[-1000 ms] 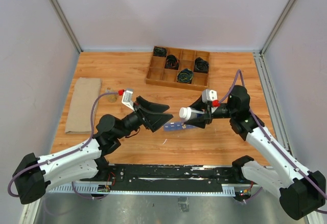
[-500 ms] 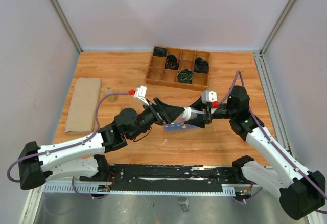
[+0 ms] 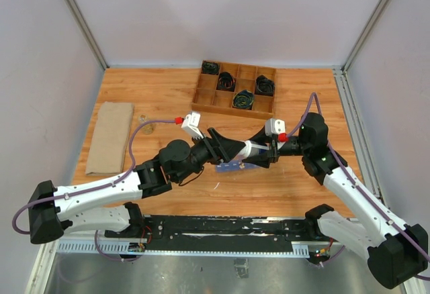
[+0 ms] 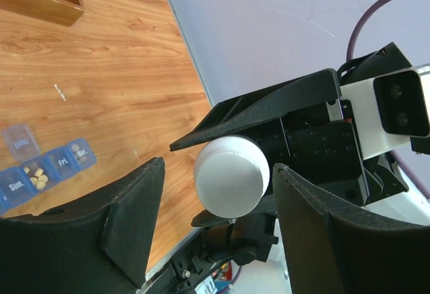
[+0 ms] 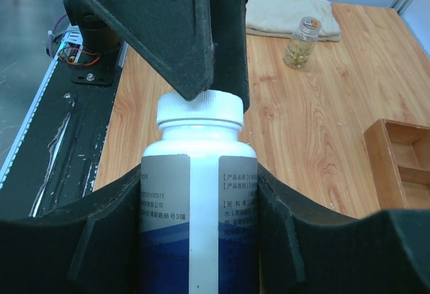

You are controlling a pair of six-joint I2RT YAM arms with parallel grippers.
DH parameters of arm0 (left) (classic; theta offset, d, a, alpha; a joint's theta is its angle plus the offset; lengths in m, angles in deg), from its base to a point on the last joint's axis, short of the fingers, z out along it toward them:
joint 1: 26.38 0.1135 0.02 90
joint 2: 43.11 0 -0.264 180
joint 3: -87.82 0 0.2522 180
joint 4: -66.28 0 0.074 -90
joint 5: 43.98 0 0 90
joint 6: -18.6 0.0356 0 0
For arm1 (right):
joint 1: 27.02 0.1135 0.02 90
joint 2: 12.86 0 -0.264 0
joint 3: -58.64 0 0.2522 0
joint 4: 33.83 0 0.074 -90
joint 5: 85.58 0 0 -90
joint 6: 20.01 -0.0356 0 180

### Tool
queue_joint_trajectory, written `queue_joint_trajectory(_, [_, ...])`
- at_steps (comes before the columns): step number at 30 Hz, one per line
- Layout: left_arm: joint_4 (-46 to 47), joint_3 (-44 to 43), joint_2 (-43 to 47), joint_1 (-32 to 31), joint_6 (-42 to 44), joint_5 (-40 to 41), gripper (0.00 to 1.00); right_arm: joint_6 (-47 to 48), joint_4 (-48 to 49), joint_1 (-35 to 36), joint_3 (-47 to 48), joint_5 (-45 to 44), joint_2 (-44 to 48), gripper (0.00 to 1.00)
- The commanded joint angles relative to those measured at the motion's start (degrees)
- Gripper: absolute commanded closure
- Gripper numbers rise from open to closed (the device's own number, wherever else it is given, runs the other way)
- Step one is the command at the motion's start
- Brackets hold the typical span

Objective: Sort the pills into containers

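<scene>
My right gripper (image 5: 198, 173) is shut on the body of a white pill bottle (image 5: 198, 200) with a blue and grey label. It holds the bottle sideways above the table (image 3: 161, 92). The bottle's white cap (image 4: 232, 176) sits between the fingers of my left gripper (image 4: 218, 173), which is open, with a gap showing on each side of the cap. In the top view the two grippers meet at the bottle (image 3: 250, 148). Below them lie the containers (image 4: 40, 170), a translucent-blue strip with one lid up. Yellowish pills (image 4: 36, 176) lie in the open compartment next to the "Sun." one.
A wooden divided tray (image 3: 199, 94) of black cables stands at the back. A folded beige cloth (image 3: 111, 136) lies at the left, with a small glass bottle (image 3: 146, 125) beside it. The black rail runs along the near edge.
My left arm has swung right to the bottle, and its jaws have narrowed around the cap. The right arm and the bottle have stayed put.
</scene>
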Motion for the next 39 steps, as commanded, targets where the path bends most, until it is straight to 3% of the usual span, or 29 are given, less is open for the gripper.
queue_joint_trajectory(1, [0.0,-2.0,-0.5,-1.0,0.1,0.7,0.33,0.5,0.6,-0.8,-0.3,-0.2,0.0,0.88])
queue_joint_trajectory(12, [0.1,-2.1,-1.3,-1.4,0.2,-1.2,0.44,0.3,0.7,-0.8,-0.2,-0.3,-0.2,0.88])
queue_joint_trajectory(19, [3.5,-0.1,-1.9,-1.4,1.8,-3.4,0.71,-0.3,0.9,-0.8,-0.3,-0.2,-0.2,0.88])
queue_joint_trajectory(23, [8.8,2.2,-1.8,-1.3,5.7,-6.4,0.81,-0.9,1.3,-0.8,-0.3,0.1,-0.2,0.88])
queue_joint_trajectory(28, [19.8,7.6,-1.8,2.5,15.9,-17.1,0.85,-1.3,1.9,-0.8,-0.4,0.6,0.0,0.88])
queue_joint_trajectory(35, [43.8,14.4,-5.1,11.1,31.1,-45.9,0.92,-1.5,2.1,-0.8,-0.5,0.8,0.0,0.88])
queue_joint_trajectory(39, [45.4,12.4,-8.6,13.4,40.0,-53.5,0.94,-1.4,2.1,-0.8,-0.5,0.8,0.1,0.88])
